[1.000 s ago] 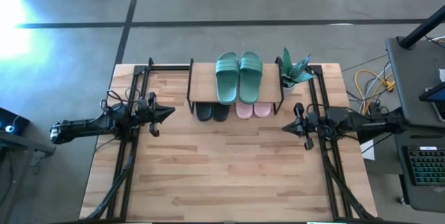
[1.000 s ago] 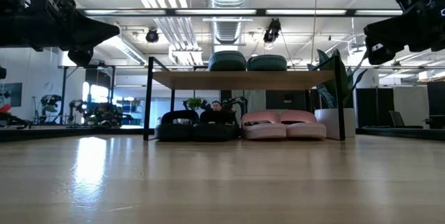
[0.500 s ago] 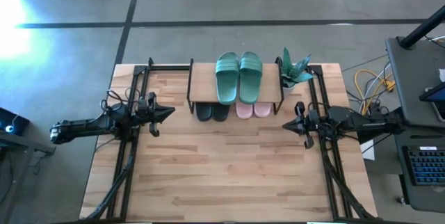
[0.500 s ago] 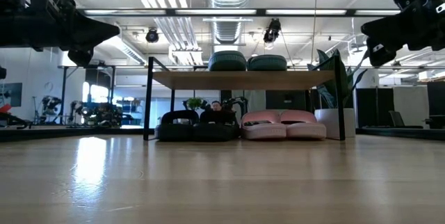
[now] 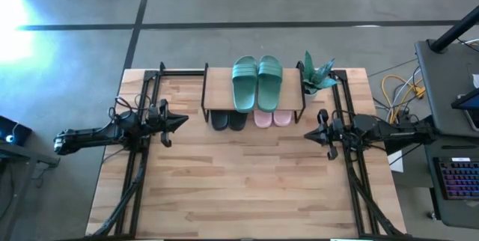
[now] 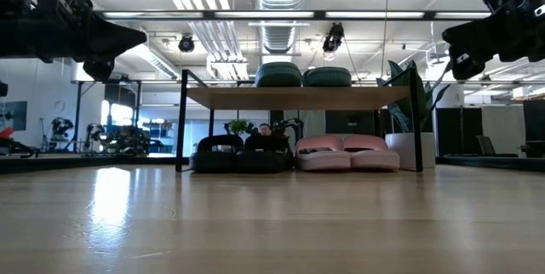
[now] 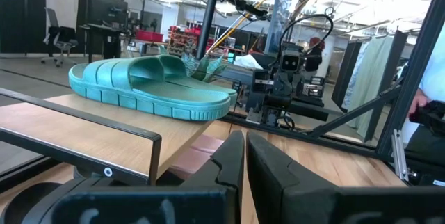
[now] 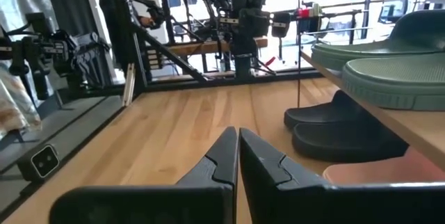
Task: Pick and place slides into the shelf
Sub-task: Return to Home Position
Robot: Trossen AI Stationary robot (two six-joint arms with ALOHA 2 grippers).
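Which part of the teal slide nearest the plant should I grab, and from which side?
Take its wide strap, probably from straight above: the teal slide lies sole-down on the shelf with the strap arching up. The plant crowds one side, the second teal slide the other. The right gripper is nearer.

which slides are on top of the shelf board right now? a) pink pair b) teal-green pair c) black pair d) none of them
b: the teal-green pair lies on top of the shelf board, while the black pair and the pink pair sit under it.
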